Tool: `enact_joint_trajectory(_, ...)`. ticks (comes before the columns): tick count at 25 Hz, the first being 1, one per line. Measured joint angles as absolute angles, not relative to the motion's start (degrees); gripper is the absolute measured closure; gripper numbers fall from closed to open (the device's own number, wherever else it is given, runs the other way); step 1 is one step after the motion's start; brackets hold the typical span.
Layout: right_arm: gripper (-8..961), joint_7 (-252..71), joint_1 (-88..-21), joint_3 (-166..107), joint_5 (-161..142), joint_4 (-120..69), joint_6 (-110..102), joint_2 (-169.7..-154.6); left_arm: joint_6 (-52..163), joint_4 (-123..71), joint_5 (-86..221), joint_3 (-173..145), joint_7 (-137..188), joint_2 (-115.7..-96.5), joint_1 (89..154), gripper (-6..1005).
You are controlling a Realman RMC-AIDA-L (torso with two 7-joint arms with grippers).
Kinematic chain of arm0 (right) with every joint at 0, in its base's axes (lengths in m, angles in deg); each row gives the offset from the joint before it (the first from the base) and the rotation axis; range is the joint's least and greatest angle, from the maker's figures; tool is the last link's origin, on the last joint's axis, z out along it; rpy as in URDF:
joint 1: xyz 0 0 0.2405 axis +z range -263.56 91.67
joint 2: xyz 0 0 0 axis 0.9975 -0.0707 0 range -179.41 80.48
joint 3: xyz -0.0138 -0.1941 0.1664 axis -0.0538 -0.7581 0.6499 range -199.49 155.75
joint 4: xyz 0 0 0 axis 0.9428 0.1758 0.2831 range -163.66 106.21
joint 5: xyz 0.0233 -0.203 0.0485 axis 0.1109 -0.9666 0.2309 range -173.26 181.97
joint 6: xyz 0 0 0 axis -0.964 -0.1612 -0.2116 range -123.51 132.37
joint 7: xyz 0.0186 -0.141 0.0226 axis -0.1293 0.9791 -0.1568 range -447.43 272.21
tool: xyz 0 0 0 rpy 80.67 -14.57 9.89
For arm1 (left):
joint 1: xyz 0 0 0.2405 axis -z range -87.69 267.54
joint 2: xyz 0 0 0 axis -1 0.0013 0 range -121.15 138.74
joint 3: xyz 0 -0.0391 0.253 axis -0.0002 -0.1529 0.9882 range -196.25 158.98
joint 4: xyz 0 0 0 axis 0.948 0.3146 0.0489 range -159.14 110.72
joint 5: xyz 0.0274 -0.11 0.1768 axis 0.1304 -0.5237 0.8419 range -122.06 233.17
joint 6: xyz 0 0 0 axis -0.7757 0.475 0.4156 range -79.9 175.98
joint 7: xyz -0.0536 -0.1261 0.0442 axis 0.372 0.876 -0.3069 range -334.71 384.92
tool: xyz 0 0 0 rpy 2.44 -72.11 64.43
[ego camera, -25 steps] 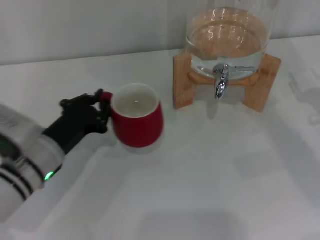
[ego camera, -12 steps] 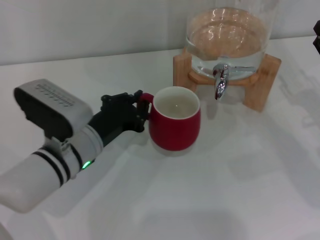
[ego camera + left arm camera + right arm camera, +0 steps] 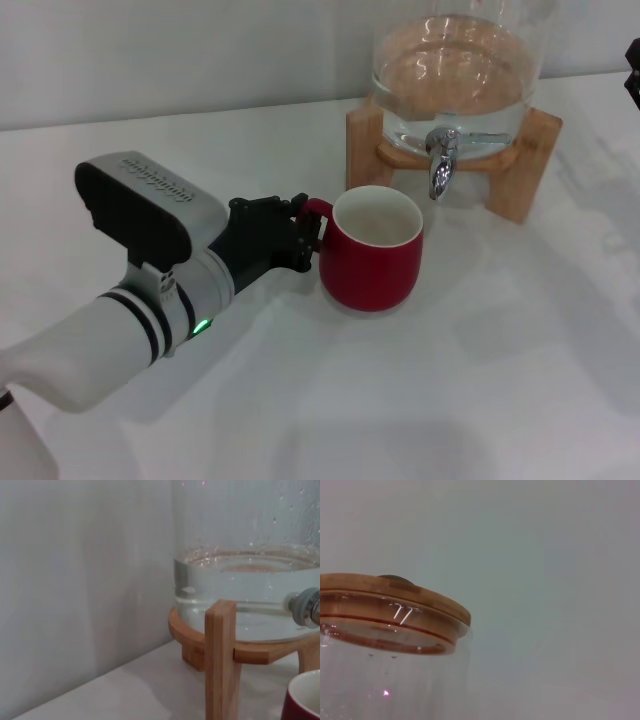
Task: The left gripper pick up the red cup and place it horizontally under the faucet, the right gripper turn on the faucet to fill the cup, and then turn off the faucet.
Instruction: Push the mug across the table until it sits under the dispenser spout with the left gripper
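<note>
Carried rightward since the earlier frames, the squat glossy red cup (image 3: 372, 257) with its white inside now sits at about seven o'clock of the small chrome faucet (image 3: 441, 163), near it but not yet beneath the spout. The left gripper (image 3: 300, 240), a black claw on a thick white-and-silver arm, is clenched on the cup's small loop handle from the nine o'clock side. The cup stands upright and looks empty. The clear glass jar dispenser (image 3: 455, 70) on its wooden stand (image 3: 365, 160) holds water. Only a dark sliver of the right gripper (image 3: 633, 75) shows at the three o'clock edge; its fingers cannot be judged. Pickup appears done; final placement, opening, filling and closing remain.
</note>
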State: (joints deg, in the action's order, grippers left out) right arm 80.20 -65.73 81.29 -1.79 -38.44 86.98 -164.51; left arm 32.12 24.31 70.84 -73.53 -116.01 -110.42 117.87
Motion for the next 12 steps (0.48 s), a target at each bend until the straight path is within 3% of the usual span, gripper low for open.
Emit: enact_joint_trajectory(12,336,80.16,-65.73,79.44,-1.8,-38.85,87.6,-164.51,38.06,24.69,70.81,-71.39,-114.03,-110.49,122.04,844)
